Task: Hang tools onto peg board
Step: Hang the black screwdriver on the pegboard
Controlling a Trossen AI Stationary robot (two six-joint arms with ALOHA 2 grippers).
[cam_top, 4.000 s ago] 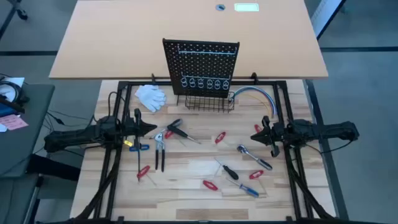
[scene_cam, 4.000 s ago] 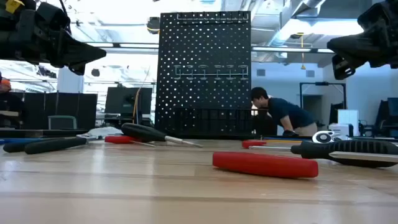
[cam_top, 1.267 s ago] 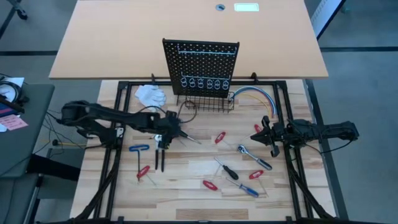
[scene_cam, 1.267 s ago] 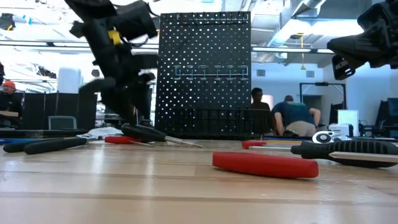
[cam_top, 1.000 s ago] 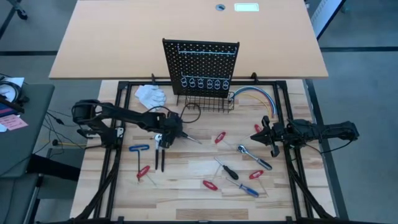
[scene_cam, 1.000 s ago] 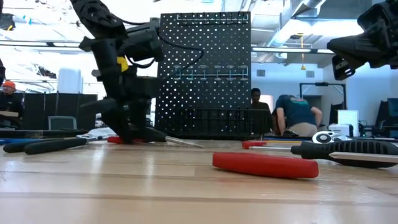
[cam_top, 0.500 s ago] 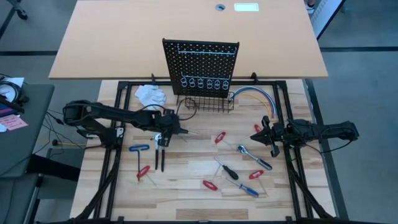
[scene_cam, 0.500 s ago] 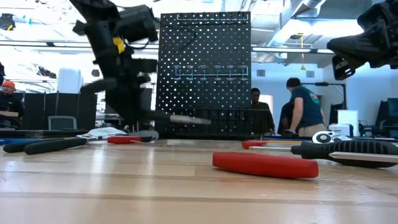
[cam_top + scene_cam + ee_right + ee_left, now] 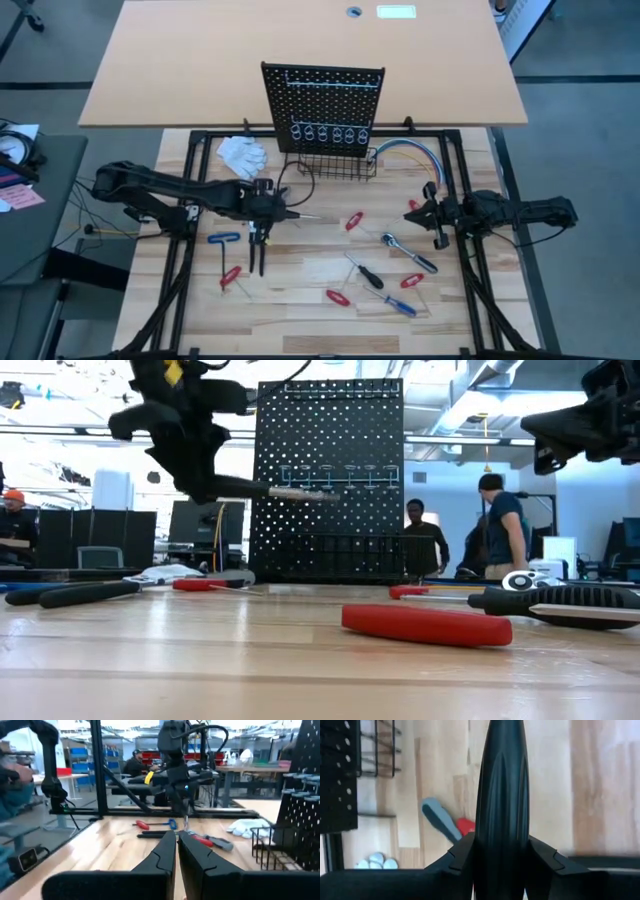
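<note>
My left gripper (image 9: 264,212) is shut on a black-handled screwdriver (image 9: 255,489), held in the air in front of the peg board (image 9: 323,105). The board stands upright at the table's far edge, with silver rings (image 9: 328,133) and a wire basket (image 9: 330,165) at its base. The screwdriver's silver shaft (image 9: 305,215) points toward the table's right. My right gripper (image 9: 432,216) is shut and empty, above the table's right side. The other tools lie flat on the table. My left gripper pinches the screwdriver's black handle (image 9: 502,827) between its two fingers (image 9: 462,855), toward the handle's butt end. The fingers come from above, pointing down, and lie across the handle. The screwdriver is about level and lifted clear of the table.
Black-handled pliers (image 9: 257,242), a blue T-handle tool (image 9: 224,238), several red-handled tools (image 9: 354,221), a ratchet (image 9: 408,252) and small screwdrivers (image 9: 366,272) lie on the table. White gloves (image 9: 242,153) and coloured cables (image 9: 412,155) flank the basket. People stand behind the board (image 9: 495,530).
My left gripper, down at the table on the black-handled screwdriver a second ago, has risen with it and drawn slightly toward the table's left. The screwdriver has been lifted clear of the table and stays about level, its shaft pointing right.
</note>
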